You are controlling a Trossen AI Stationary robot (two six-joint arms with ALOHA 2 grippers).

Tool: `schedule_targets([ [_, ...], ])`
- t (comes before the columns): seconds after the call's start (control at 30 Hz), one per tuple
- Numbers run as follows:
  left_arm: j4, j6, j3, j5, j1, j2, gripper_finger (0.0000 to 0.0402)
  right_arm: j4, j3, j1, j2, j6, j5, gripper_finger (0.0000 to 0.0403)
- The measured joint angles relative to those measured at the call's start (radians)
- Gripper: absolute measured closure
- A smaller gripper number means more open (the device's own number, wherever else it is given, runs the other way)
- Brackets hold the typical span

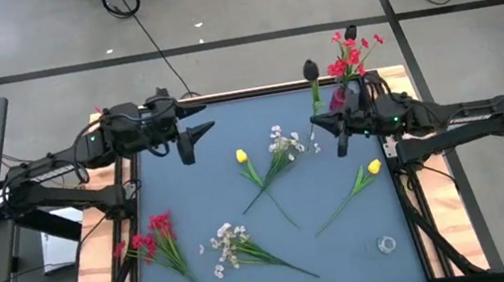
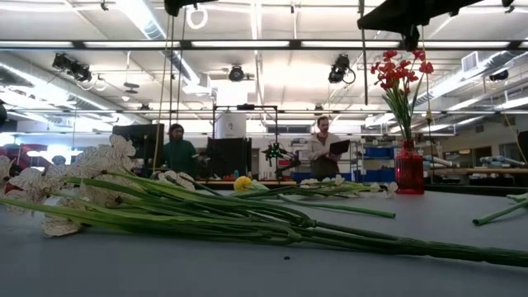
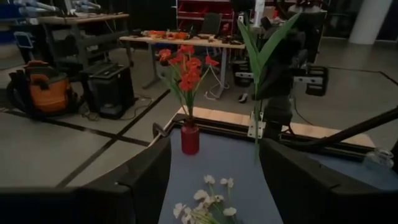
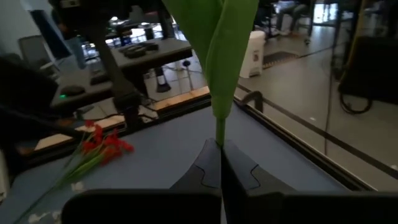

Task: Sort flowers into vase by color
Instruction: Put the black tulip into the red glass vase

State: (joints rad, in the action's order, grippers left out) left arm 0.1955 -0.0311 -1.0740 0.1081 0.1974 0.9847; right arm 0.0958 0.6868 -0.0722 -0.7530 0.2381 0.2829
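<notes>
right tool [image 4: 221, 171] is pinched on the stem of a green-leaved flower [image 4: 217, 56], held upright; in the high view it sits at upper right of the frame, just left of the red vase [image 1: 338, 98] that already carries red blossoms [image 1: 351, 54]. the bloom colour of the held flower is hard to read; in the high view it looks dark.

left tool [image 1: 193, 135] stands spread and empty at upper left of the frame, over the tabletop [image 1: 348, 247].

still lying on the tabletop:
- yellow tulip [image 1: 242, 156] and white spray [image 1: 284, 142], centre
- second yellow tulip [image 1: 373, 168], right
- red cluster [image 1: 151, 236], lower left
- white spray [image 1: 227, 240], lower centre

risks, as judged:
- only one vase is visible, so a non-red flower going there would mix colours.
- the grip is low on a long stem; the top could sway and tip the narrow vase.
- the held leaves could snag the red blossoms on approach.
</notes>
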Motion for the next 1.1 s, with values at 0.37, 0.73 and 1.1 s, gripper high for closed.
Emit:
schedule_targets([
  [0.37, 0.0, -0.006, 0.0, 0.0, 0.0, 0.003, 0.015, 0.124, 0.0, 0.0, 0.094, -0.034, 0.084, 0.0402],
  [0.73, 0.0, -0.009, 0.0, 0.0, 0.0, 0.003, 0.015, 0.281, 0.0, 0.0, 0.235, -0.061, 0.359, 0.0402],
  [1.1, 0.0, -0.009, 0.0, 0.0, 0.0, 0.003, 0.015, 0.422, 0.0, 0.0, 0.414, -0.01, 0.771, 0.0403],
])
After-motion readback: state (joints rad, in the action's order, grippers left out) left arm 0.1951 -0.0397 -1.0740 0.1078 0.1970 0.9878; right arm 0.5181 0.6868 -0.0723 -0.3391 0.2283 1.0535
